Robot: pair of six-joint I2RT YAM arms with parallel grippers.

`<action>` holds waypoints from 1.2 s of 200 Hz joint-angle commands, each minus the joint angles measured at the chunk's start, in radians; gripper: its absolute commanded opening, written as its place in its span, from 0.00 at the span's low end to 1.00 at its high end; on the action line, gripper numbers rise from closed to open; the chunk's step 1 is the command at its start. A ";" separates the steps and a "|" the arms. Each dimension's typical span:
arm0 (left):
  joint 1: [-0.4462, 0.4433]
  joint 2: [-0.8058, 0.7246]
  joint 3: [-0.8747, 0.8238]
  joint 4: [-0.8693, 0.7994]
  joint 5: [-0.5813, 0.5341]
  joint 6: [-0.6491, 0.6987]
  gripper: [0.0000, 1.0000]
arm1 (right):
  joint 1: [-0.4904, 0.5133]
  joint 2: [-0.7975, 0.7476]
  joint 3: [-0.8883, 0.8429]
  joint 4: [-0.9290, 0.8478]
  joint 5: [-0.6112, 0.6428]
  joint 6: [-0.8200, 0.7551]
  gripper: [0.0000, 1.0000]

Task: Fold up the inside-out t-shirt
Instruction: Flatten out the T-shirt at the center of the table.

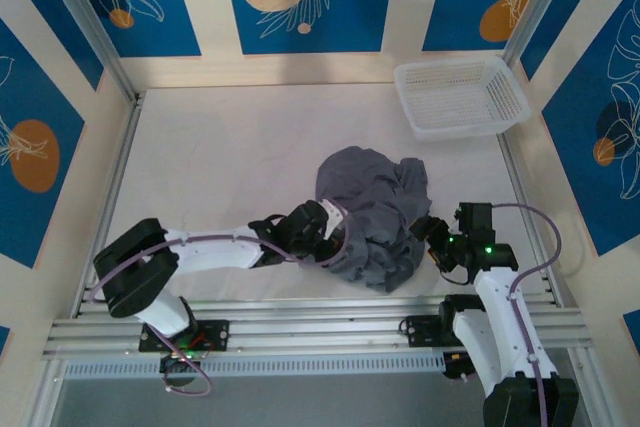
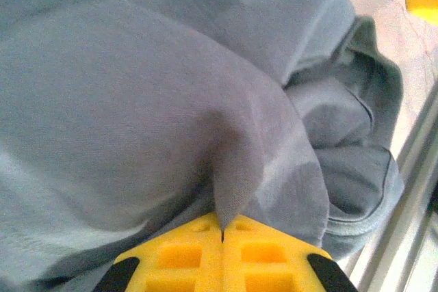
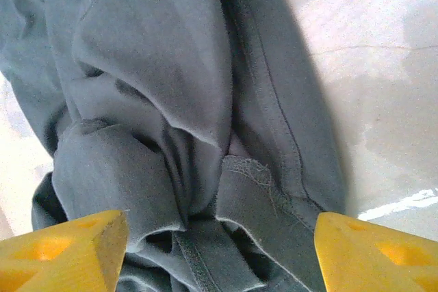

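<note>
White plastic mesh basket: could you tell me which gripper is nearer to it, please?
Right. The right gripper sits below the basket in the top view; the left gripper is farther left.

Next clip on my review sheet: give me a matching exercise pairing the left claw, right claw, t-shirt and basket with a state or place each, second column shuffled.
Column one:
1. left claw
2. right claw
3. t-shirt
4. white basket

Column two:
A. crumpled in a heap near the front edge of the table
B. open, straddling cloth
C. far right corner
D. shut on a pinch of cloth

Pairs: 1-D, 2-B, 3-A, 4-C.
</note>
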 commanded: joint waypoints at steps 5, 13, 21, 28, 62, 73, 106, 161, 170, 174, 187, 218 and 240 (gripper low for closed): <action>0.084 -0.174 0.002 -0.077 -0.112 0.025 0.00 | 0.025 0.028 0.024 0.041 -0.063 -0.020 0.72; 0.125 -0.236 -0.011 -0.119 -0.132 0.025 0.00 | 0.039 0.044 0.041 0.040 -0.072 -0.039 0.72; 0.170 -0.302 -0.026 -0.166 -0.157 0.019 0.00 | 0.058 0.057 0.060 0.036 -0.068 -0.051 0.71; 0.216 -0.359 -0.039 -0.212 -0.178 0.011 0.00 | 0.078 0.065 0.076 0.033 -0.057 -0.061 0.71; 0.443 -0.585 -0.092 -0.400 -0.247 0.009 0.00 | 0.189 0.123 0.146 -0.015 0.103 -0.096 0.71; 0.498 -0.634 -0.116 -0.422 -0.260 0.015 0.00 | 0.221 0.160 0.167 -0.034 0.162 -0.103 0.70; 0.629 -0.664 -0.138 -0.510 -0.337 -0.002 0.00 | 0.319 0.298 0.229 -0.098 0.336 -0.087 0.72; 0.860 -0.699 -0.120 -0.583 -0.350 -0.136 0.00 | 0.396 0.347 0.214 -0.066 0.512 -0.038 0.74; 0.892 -0.695 -0.122 -0.588 -0.343 -0.166 0.00 | 0.395 0.351 0.208 -0.046 0.510 -0.041 0.74; 0.906 -0.691 -0.122 -0.592 -0.337 -0.180 0.00 | 0.395 0.354 0.206 -0.036 0.508 -0.043 0.73; 0.937 -0.672 -0.124 -0.581 -0.284 -0.193 0.00 | 0.397 0.371 0.202 0.001 0.476 -0.063 0.66; 0.942 -0.635 -0.140 -0.514 -0.154 -0.200 0.02 | 0.418 0.453 0.196 0.116 0.330 -0.088 0.51; 0.941 -0.627 -0.151 -0.482 -0.102 -0.198 0.01 | 0.451 0.496 0.189 0.227 0.203 -0.094 0.59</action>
